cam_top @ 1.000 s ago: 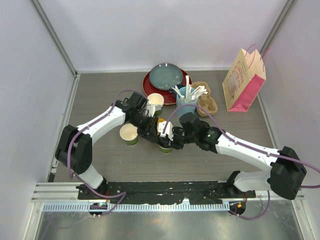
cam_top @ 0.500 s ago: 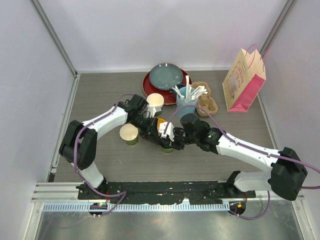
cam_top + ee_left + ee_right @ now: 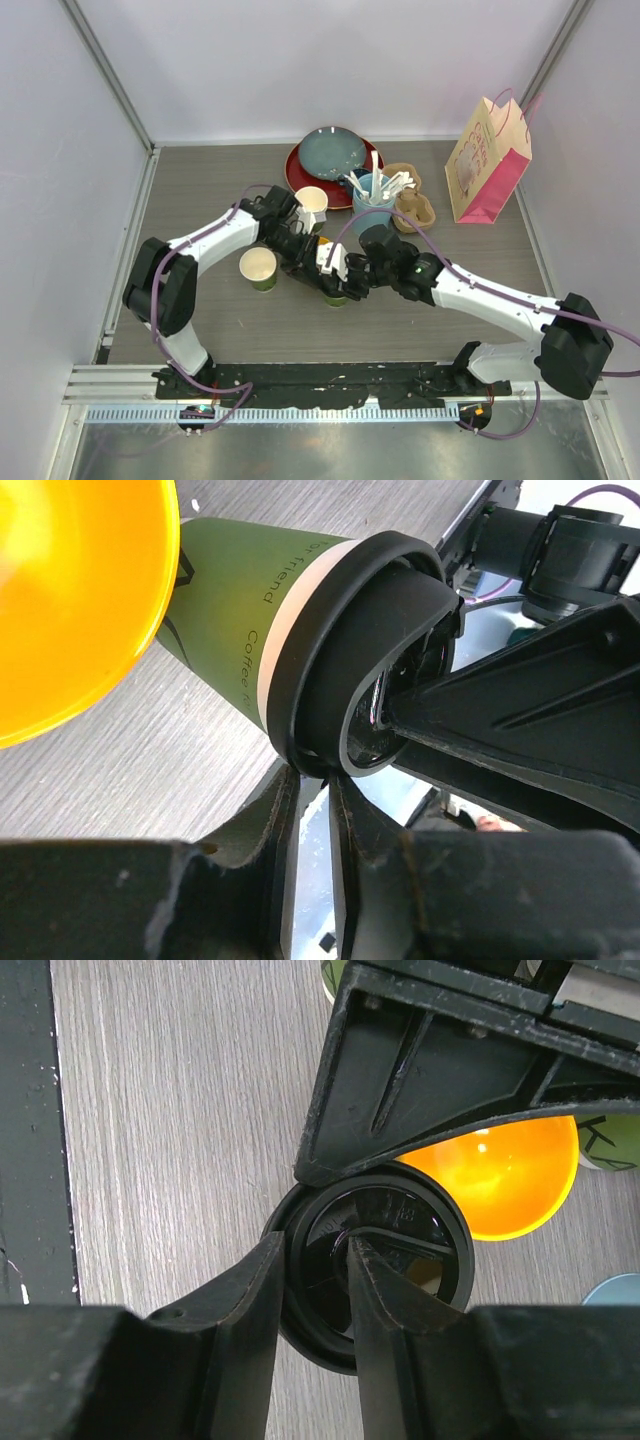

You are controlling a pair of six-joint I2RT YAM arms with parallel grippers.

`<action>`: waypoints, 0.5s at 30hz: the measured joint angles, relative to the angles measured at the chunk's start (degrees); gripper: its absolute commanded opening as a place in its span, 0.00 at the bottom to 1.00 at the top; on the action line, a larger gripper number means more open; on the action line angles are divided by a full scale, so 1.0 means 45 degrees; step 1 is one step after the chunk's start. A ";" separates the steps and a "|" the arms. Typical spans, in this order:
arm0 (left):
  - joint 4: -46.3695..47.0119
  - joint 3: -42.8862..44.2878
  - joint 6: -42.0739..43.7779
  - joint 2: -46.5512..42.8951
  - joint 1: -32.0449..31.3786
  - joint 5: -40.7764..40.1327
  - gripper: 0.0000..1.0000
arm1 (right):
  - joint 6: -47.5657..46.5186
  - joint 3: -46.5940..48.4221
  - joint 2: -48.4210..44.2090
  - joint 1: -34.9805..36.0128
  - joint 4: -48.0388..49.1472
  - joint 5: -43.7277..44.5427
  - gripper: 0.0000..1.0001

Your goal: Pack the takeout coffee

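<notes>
A dark green paper cup [image 3: 335, 297] with a black lid stands mid-table between both arms. In the left wrist view the cup [image 3: 235, 590] fills the upper middle of the frame and its lid [image 3: 385, 630] faces me. My left gripper [image 3: 312, 785] is nearly closed, its tips pinching the lid's lower rim. In the right wrist view my right gripper [image 3: 315, 1260] straddles the lid [image 3: 425, 1222], one finger outside the rim and one inside, partly open. A second green cup [image 3: 259, 268] stands open, without a lid, just to the left.
An orange bowl-like thing [image 3: 500, 1175] lies right behind the lidded cup. A pale cup [image 3: 311, 201], stacked plates [image 3: 332, 152], a light-blue cup of white utensils [image 3: 372, 203] and a cardboard cup carrier [image 3: 411, 203] stand further back. A pink paper bag [image 3: 487, 162] stands at far right.
The left arm has shifted slightly forward. Both grippers stay at the lidded cup, which has not moved.
</notes>
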 measured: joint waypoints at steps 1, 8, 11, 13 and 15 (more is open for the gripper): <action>-0.0078 0.0087 0.0087 -0.0005 -0.0034 -0.0117 0.23 | 0.0005 0.0112 0.0044 0.0000 -0.0121 0.0005 0.40; -0.0393 0.0690 0.0869 -0.0262 -0.0185 -0.1302 0.28 | 0.0223 0.0631 0.0141 0.0000 -0.0967 0.0015 0.42; -0.0549 0.1054 0.1088 -0.0267 -0.0185 -0.1729 0.29 | 0.0476 0.0860 0.0243 0.0000 -0.1253 0.0000 0.46; -0.0612 0.1268 0.1239 -0.0267 -0.0185 -0.1909 0.30 | 0.0670 0.1005 0.0296 0.0000 -0.1404 -0.0039 0.47; -0.0670 0.1433 0.1292 -0.0267 -0.0185 -0.2016 0.30 | 0.0840 0.1093 0.0296 0.0000 -0.1481 -0.0097 0.49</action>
